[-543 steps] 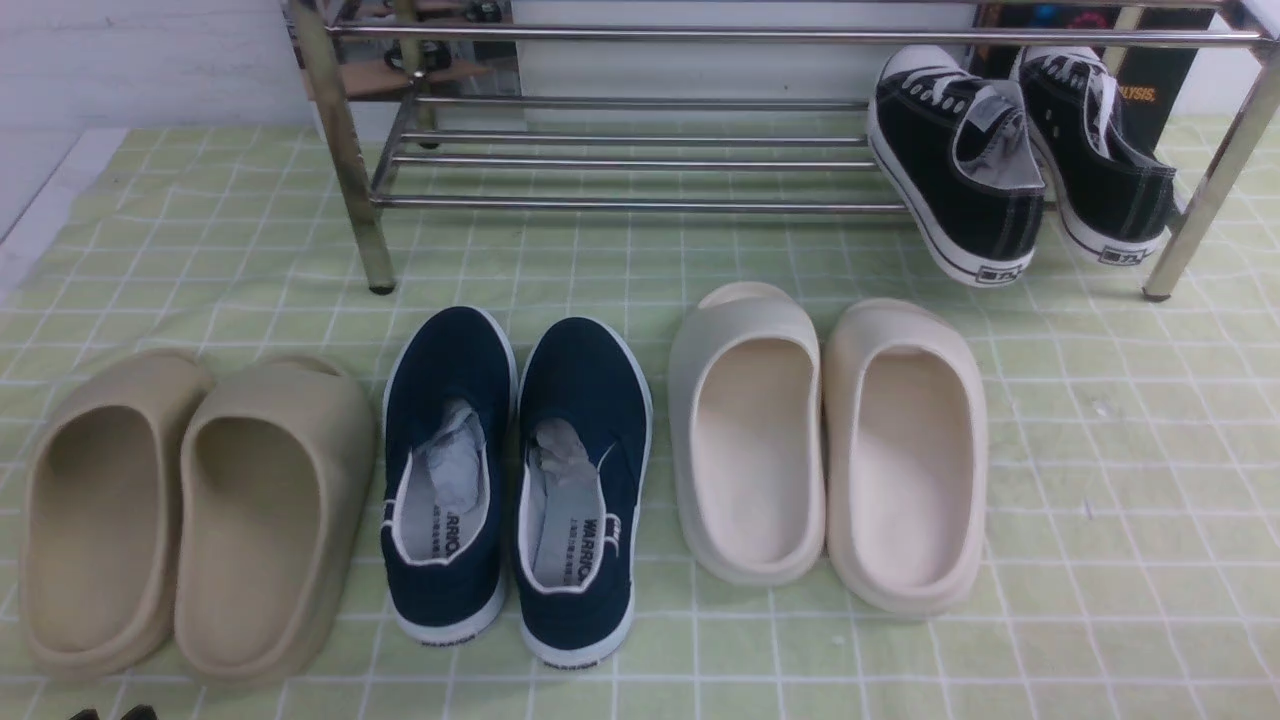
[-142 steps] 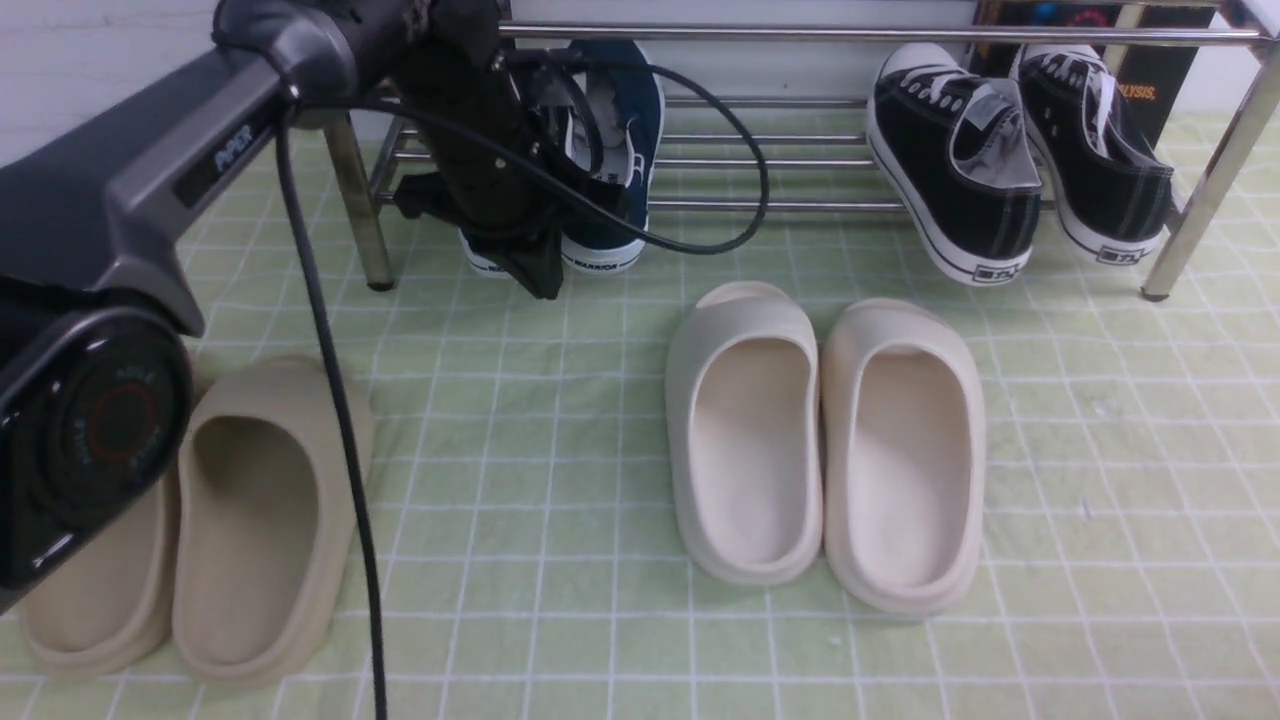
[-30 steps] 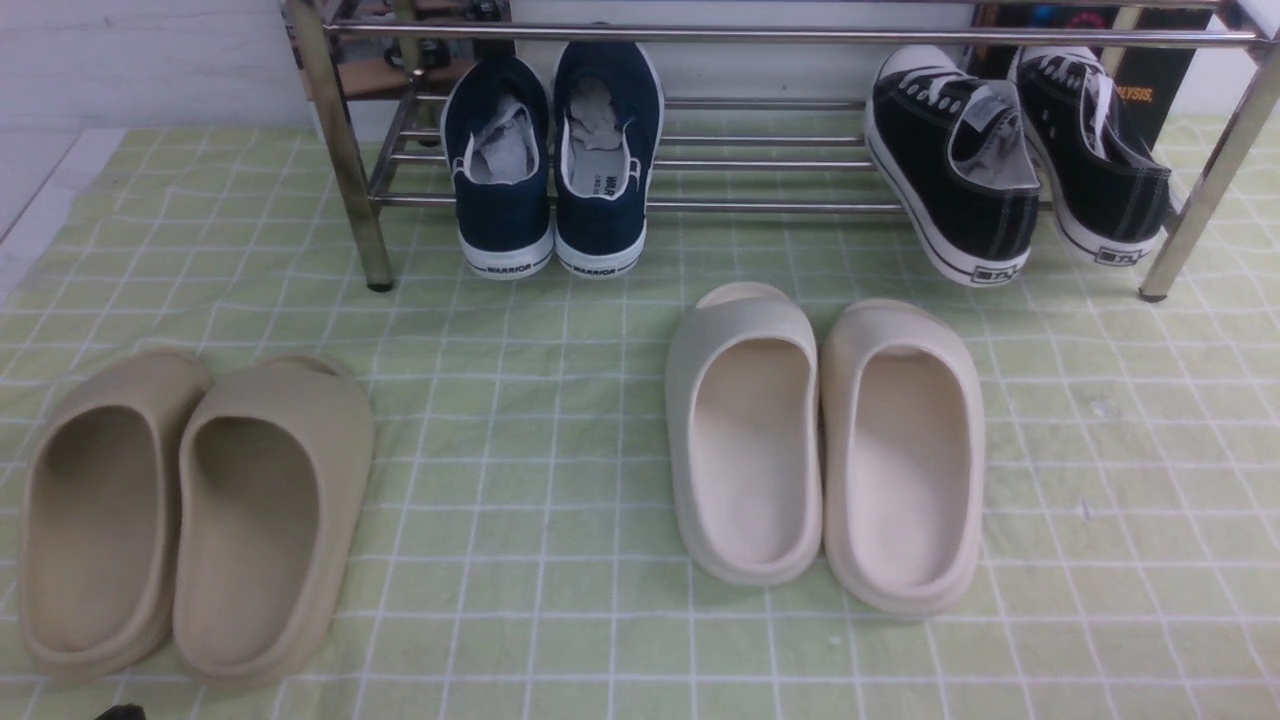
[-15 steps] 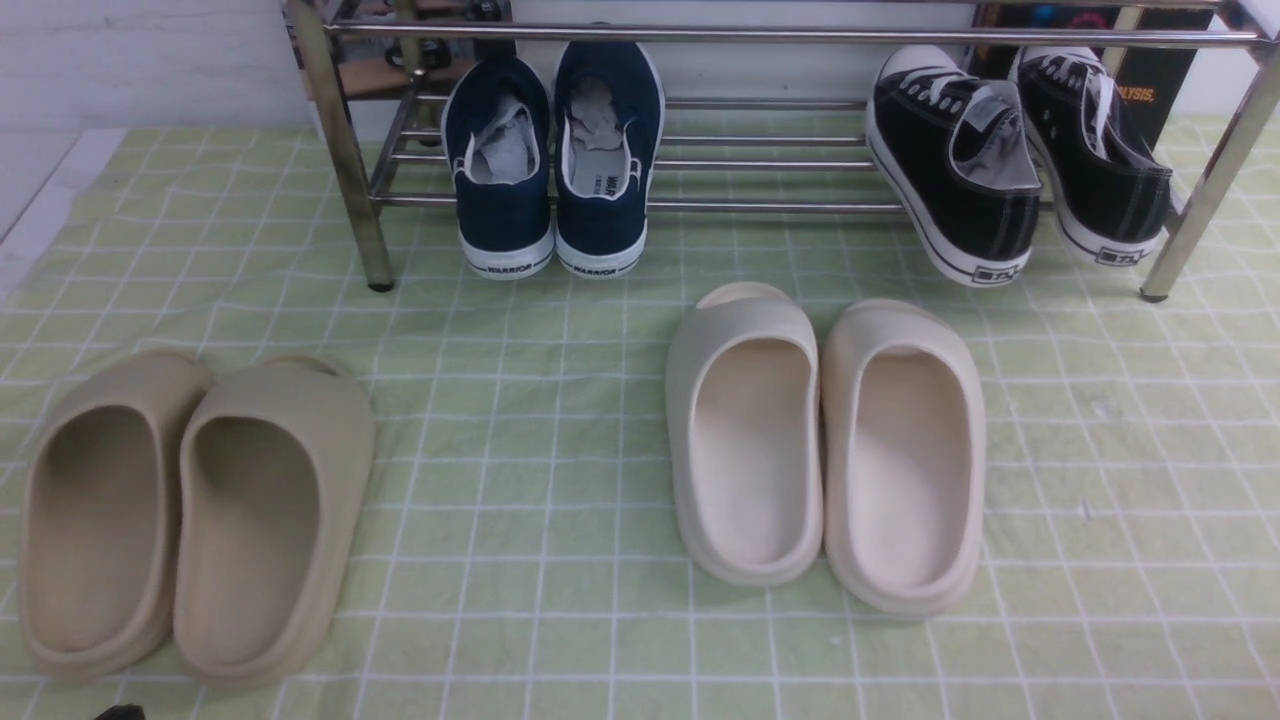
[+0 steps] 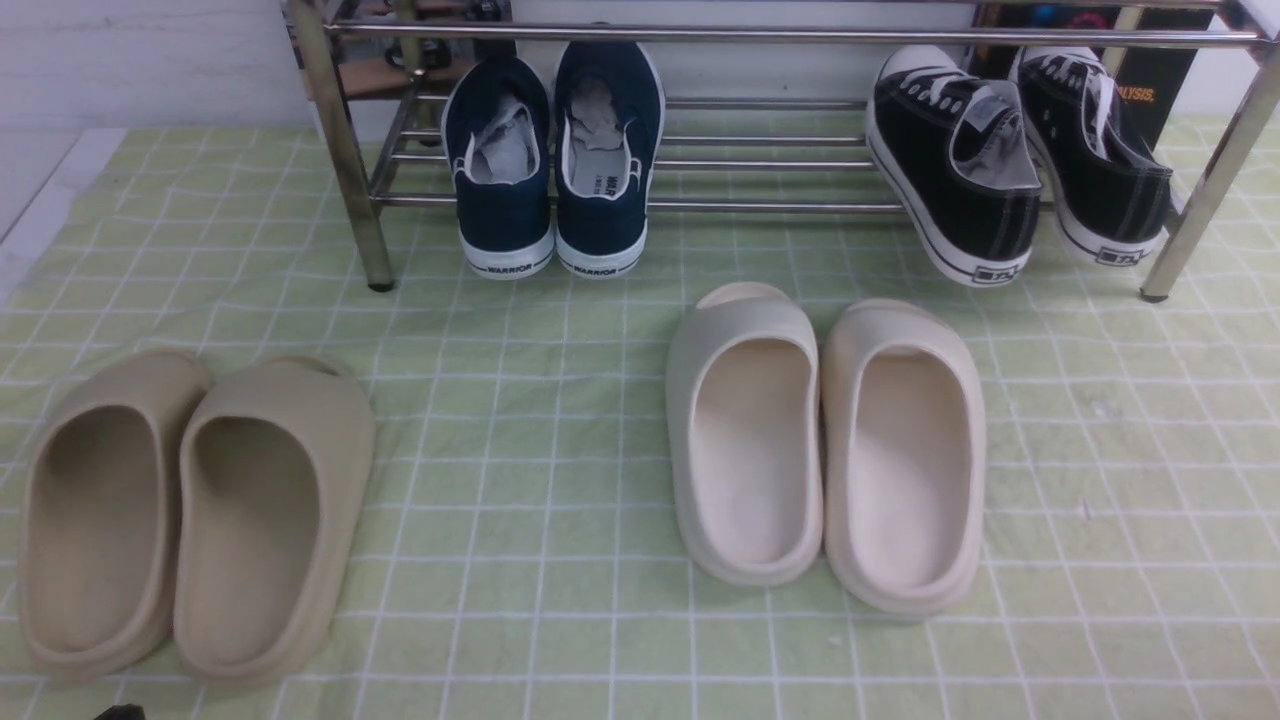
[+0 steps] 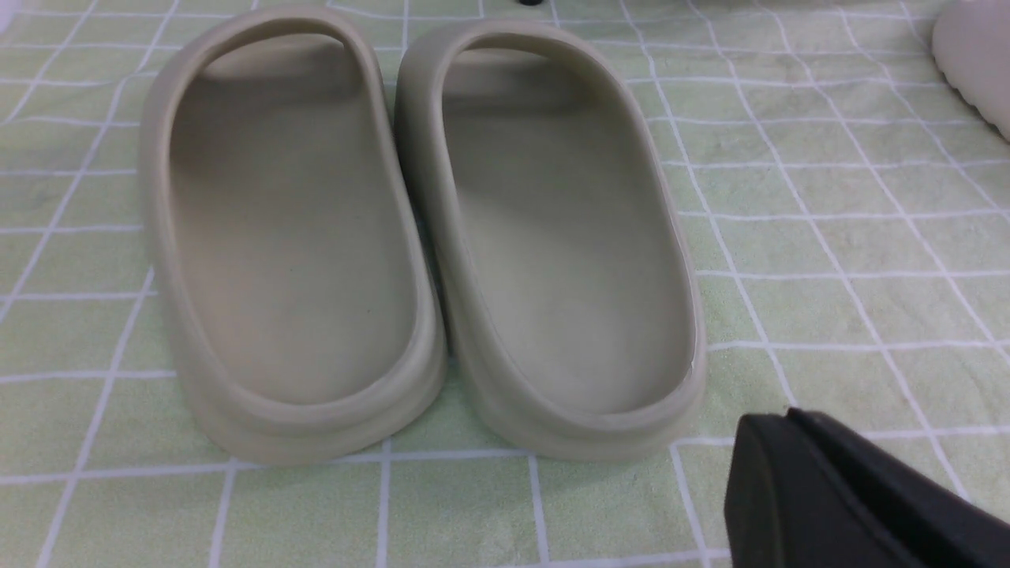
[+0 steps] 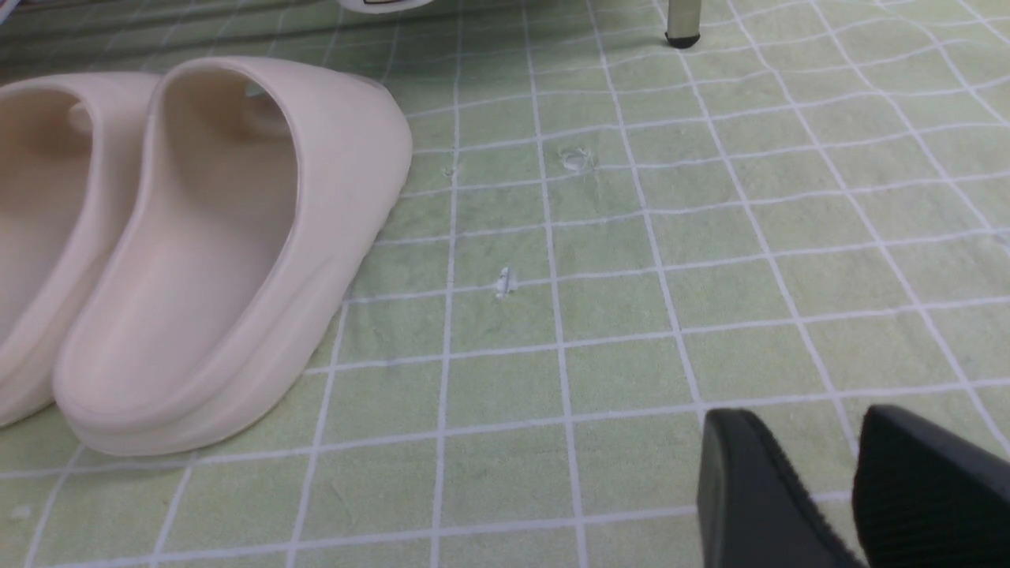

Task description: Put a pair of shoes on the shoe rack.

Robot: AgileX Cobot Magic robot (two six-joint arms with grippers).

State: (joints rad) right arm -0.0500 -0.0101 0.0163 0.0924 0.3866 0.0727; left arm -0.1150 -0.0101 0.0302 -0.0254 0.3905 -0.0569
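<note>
The pair of shoes (image 5: 552, 175), navy slip-ons with white soles and paper stuffing, rests side by side on the left part of the shoe rack (image 5: 760, 206). Their toes point in under the top bar and their heels hang over the front bar. No gripper touches them. My left gripper (image 6: 781, 422) is shut and empty, low over the cloth just off the heel of the tan slides; only a dark tip of it (image 5: 120, 712) shows at the front view's bottom edge. My right gripper (image 7: 805, 426) is open and empty, beside the cream slides.
Tan slides (image 5: 190, 510) lie front left and cream slides (image 5: 825, 440) in the middle of the green checked cloth (image 5: 1100, 480). Black lace-up sneakers (image 5: 1010, 160) lean on the rack's right end. A rack leg (image 7: 682, 20) stands beyond the right gripper.
The navy shoes went from the cloth onto the rack, carried by the left arm, which has since drawn back out of the front view. Over the last second nothing moved.
</note>
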